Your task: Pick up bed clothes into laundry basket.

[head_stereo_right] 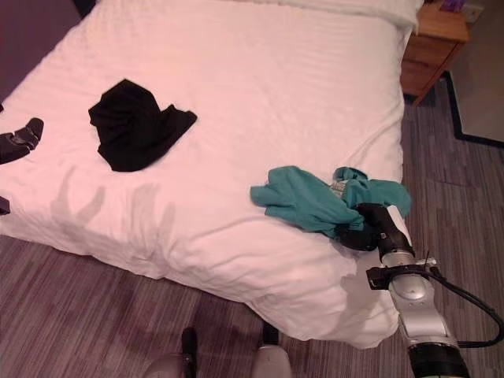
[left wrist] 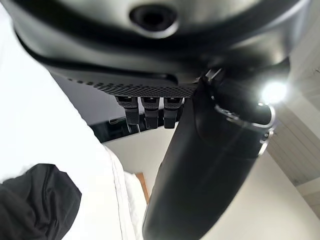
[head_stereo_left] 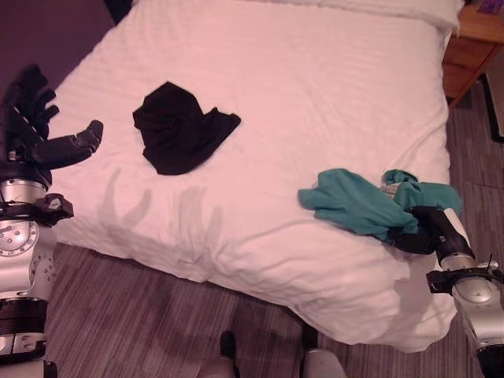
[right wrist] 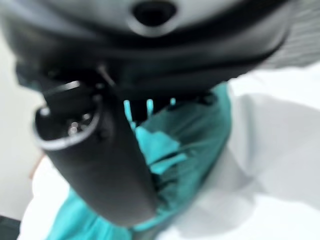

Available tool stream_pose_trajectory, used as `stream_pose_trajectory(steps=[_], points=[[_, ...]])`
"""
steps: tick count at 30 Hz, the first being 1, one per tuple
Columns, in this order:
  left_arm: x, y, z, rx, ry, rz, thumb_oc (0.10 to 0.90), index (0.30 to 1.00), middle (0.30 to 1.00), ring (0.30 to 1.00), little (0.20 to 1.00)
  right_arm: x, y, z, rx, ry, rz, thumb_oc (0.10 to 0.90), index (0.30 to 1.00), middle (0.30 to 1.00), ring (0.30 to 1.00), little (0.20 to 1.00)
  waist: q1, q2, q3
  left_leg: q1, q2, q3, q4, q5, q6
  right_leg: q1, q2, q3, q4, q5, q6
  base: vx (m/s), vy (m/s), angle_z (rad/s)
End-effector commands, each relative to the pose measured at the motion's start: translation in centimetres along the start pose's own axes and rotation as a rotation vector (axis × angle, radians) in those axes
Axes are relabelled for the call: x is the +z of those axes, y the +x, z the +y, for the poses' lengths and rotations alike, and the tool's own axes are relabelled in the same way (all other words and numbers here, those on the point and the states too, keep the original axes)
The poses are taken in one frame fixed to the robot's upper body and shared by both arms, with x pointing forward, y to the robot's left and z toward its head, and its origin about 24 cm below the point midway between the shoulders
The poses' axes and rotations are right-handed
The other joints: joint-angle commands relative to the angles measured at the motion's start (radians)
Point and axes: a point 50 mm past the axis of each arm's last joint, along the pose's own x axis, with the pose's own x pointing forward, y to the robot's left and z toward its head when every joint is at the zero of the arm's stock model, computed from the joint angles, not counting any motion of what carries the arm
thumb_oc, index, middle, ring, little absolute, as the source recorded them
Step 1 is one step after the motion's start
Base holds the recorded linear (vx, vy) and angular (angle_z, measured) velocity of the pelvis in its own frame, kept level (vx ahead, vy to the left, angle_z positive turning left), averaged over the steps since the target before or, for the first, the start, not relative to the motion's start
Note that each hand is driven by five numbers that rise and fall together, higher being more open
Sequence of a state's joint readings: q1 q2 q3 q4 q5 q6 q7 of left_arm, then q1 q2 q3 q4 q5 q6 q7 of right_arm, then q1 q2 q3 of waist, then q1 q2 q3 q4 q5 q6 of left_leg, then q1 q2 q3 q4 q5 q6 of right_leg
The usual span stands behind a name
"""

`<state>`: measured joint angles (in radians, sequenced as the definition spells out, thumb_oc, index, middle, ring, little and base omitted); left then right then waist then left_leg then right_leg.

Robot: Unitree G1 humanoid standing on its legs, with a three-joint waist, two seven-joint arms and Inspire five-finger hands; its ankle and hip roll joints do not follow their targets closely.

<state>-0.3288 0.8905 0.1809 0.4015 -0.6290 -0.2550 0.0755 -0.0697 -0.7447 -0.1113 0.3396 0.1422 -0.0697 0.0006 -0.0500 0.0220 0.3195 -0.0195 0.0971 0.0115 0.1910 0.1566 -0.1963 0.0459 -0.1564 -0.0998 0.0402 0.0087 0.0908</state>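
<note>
Two hands are at work at the bed's near edge. The right hand [head_stereo_right: 368, 230] is buried in the teal garment [head_stereo_right: 311, 201], its thumb and fingers curled into the cloth, as the right wrist view shows teal fabric bunched past the fingers [right wrist: 150, 107]. The left hand [head_stereo_left: 43, 130] hovers above the bed's left edge with fingers spread wide and straight, holding nothing.

The teal garment lies crumpled near the bed's [head_stereo_left: 315, 87] right front corner, its long axis running across the bed, left to right. A black garment [head_stereo_left: 179, 127] lies bunched well apart from it, toward the left side, with one end pointing right.

White bedding covers the bed, wrinkled near the front edge, with bare sheet between and behind the two garments. Striped grey floor [head_stereo_right: 94, 307] runs along the front, and a wooden nightstand [head_stereo_right: 431, 43] stands at the far right corner.
</note>
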Motion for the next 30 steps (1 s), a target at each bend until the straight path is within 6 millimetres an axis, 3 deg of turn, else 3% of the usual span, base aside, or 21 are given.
stream_pose_trajectory(steps=[1, 3, 4, 8, 9, 10, 13, 14, 15, 16, 17, 20, 21, 22, 25, 30], points=[[7.4, 3.4, 2.2, 0.034, 0.056, -0.248, 0.8, 0.9, 0.9, 0.9, 0.9, 3.8, 0.0, -3.8, -0.139, 0.002, -0.202, 0.4, 0.3, 0.3, 0.3, 0.3, -0.007, -0.041, -0.116, -0.056, 0.035, 0.096, 0.058, -0.026, 0.074, 0.03, 0.064, 0.016, -0.075, 0.026, 0.011, 0.16, 0.103, -0.12], [7.5, 3.8, 2.4, 0.03, 0.076, -0.232, 0.8, 0.9, 0.9, 0.9, 0.9, 3.7, -0.2, -3.9, -0.135, -0.007, -0.198, 0.4, 0.3, 0.3, 0.3, 0.3, -0.002, -0.036, -0.127, -0.031, 0.04, 0.098, -0.028, -0.013, 0.07, 0.033, 0.066, 0.021, -0.075, 0.02, 0.014, 0.16, 0.101, -0.03], [7.8, 4.3, 2.7, 0.03, 0.11, -0.215, 0.8, 0.9, 0.9, 0.9, 0.9, 4.1, -0.1, -4.3, -0.132, -0.039, -0.211, 0.4, 0.3, 0.3, 0.3, 0.3, -0.004, -0.019, -0.135, -0.016, 0.05, 0.069, -0.137, 0.018, 0.056, 0.044, 0.071, 0.033, -0.075, 0.007, 0.022, 0.11, 0.074, 0.07], [8.5, 5.1, 3.2, 0.025, 0.197, -0.194, 0.8, 0.9, 0.9, 0.9, 0.9, 4.0, 0.1, -4.4, -0.143, -0.019, -0.205, 0.4, 0.3, 0.3, 0.3, 0.3, -0.016, 0.001, -0.137, -0.004, 0.06, 0.07, -0.188, 0.038, 0.039, 0.073, 0.063, 0.048, -0.071, -0.012, 0.031, 0.15, 0.152, -0.12], [8.8, 5.5, 3.4, 0.01, 0.242, -0.177, 0.8, 0.9, 0.9, 0.9, 0.9, 3.9, 0.0, -4.2, -0.133, -0.028, -0.201, 0.4, 0.3, 0.3, 0.3, 0.3, -0.028, 0.021, -0.15, 0.037, 0.061, 0.108, -0.238, 0.027, 0.04, 0.081, 0.061, 0.04, -0.069, -0.023, 0.041, 0.08, 0.109, -0.3], [8.8, 5.5, 3.4, 0.008, 0.243, -0.177, 0.8, 0.9, 0.9, 0.9, 0.9, 3.9, 0.0, -4.2, -0.134, -0.027, -0.199, 0.4, 0.3, 0.3, 0.3, 0.3, -0.026, 0.02, -0.15, 0.039, 0.061, 0.109, -0.242, 0.029, 0.04, 0.082, 0.061, 0.04, -0.069, -0.023, 0.042, 0.12, 0.181, -0.3], [10.0, 6.4, 3.9, -0.001, 0.372, -0.151, 0.8, 0.9, 0.9, 0.9, 0.9, 4.1, 0.3, -3.5, -0.128, -0.006, -0.21, 0.4, 0.3, 0.3, 0.3, 0.3, -0.036, 0.041, -0.162, 0.072, 0.037, 0.12, -0.271, 0.014, 0.05, 0.078, 0.045, 0.045, -0.063, -0.019, 0.052, 0.1, 0.187, -0.04], [10.9, 6.9, 4.2, -0.008, 0.491, -0.13, 0.8, 0.9, 0.9, 0.9, 0.9, 4.2, 0.6, -2.6, -0.103, 0.006, -0.213, 0.4, 0.3, 0.3, 0.3, 0.3, -0.037, 0.046, -0.161, 0.086, 0.024, 0.136, -0.272, 0.0, 0.06, 0.073, 0.03, 0.05, -0.051, -0.017, 0.064, 0.11, 0.178, -0.08], [11.0, 7.1, 4.2, -0.009, 0.493, -0.132, 0.8, 0.9, 0.9, 0.9, 0.9, 4.2, 0.6, -2.6, -0.104, 0.009, -0.212, 0.4, 0.3, 0.3, 0.3, 0.3, -0.034, 0.043, -0.16, 0.087, 0.024, 0.137, -0.272, 0.0, 0.061, 0.073, 0.03, 0.051, -0.051, -0.017, 0.064, 0.14, 0.226, -0.21], [12.0, 7.4, 4.9, -0.025, 0.723, -0.083, 0.8, 0.9, 0.9, 0.9, 0.9, 4.3, 0.9, -2.0, -0.067, -0.028, -0.206, 0.4, 0.3, 0.3, 0.3, 0.3, -0.039, 0.054, -0.163, 0.094, 0.01, 0.151, -0.278, -0.013, 0.071, 0.071, 0.015, 0.058, -0.051, -0.006, 0.079, 0.1, 0.159, -0.1], [12.4, 7.7, 5.0, -0.042, 0.819, -0.059, 0.8, 0.9, 0.9, 0.9, 0.9, 4.4, 1.0, -1.7, -0.054, -0.036, -0.209, 0.4, 0.3, 0.3, 0.3, 0.3, -0.039, 0.057, -0.163, 0.094, 0.004, 0.156, -0.278, -0.02, 0.075, 0.068, 0.007, 0.059, -0.052, 0.0, 0.088, 0.1, 0.159, -0.1], [14.1, 8.7, 4.0, -0.054, 0.935, -0.082, 0.8, 0.9, 0.9, 0.9, 0.9, 4.4, 0.9, -0.9, -0.035, -0.007, -0.216, 0.4, 0.3, 0.3, 0.3, 0.3, -0.029, 0.049, -0.159, 0.085, -0.01, 0.163, -0.278, -0.032, 0.086, 0.054, -0.007, 0.06, -0.055, 0.012, 0.105, 0.05, 0.124, 0.01], [14.1, 8.9, 4.4, -0.057, 1.012, -0.043, 0.8, 0.9, 0.9, 0.9, 0.9, 4.7, 1.0, -0.9, -0.026, -0.013, -0.224, 0.4, 0.3, 0.3, 0.3, 0.3, -0.033, 0.057, -0.155, 0.079, -0.014, 0.166, -0.278, -0.034, 0.089, 0.048, -0.011, 0.062, -0.057, 0.018, 0.112, 0.02, 0.162, 0.05], [15.3, 9.5, 3.4, -0.059, 1.115, -0.077, 0.8, 0.9, 0.9, 0.9, 0.9, 4.9, 0.9, -1.0, -0.024, -0.028, -0.232, 0.4, 0.3, 0.3, 0.3, 0.3, -0.035, 0.057, -0.149, 0.063, -0.017, 0.168, -0.278, -0.04, 0.095, 0.031, -0.014, 0.063, -0.058, 0.025, 0.118, 0.01, 0.128, 0.04], [17.0, 10.6, 1.4, -0.056, 1.139, -0.141, 0.8, 0.9, 0.9, 0.9, 0.9, 5.4, 0.8, -1.0, -0.027, -0.026, -0.258, 0.4, 0.3, 0.3, 0.3, 0.3, -0.036, 0.033, -0.126, 0.03, -0.02, 0.165, -0.278, -0.041, 0.101, -0.004, -0.019, 0.06, -0.065, 0.041, 0.129, -0.05, 0.09, -0.02], [17.2, 11.2, 0.0, -0.049, 1.12, -0.171, 0.8, 0.9, 0.9, 0.9, 0.9, 7.5, 1.3, -1.5, -0.03, -0.063, -0.327, 0.4, 0.3, 0.3, 0.3, 0.3, -0.042, -0.001, -0.096, -0.013, -0.022, 0.179, -0.278, -0.048, 0.108, -0.051, -0.02, 0.071, -0.082, 0.071, 0.144, -0.02, 0.083, -0.06]])
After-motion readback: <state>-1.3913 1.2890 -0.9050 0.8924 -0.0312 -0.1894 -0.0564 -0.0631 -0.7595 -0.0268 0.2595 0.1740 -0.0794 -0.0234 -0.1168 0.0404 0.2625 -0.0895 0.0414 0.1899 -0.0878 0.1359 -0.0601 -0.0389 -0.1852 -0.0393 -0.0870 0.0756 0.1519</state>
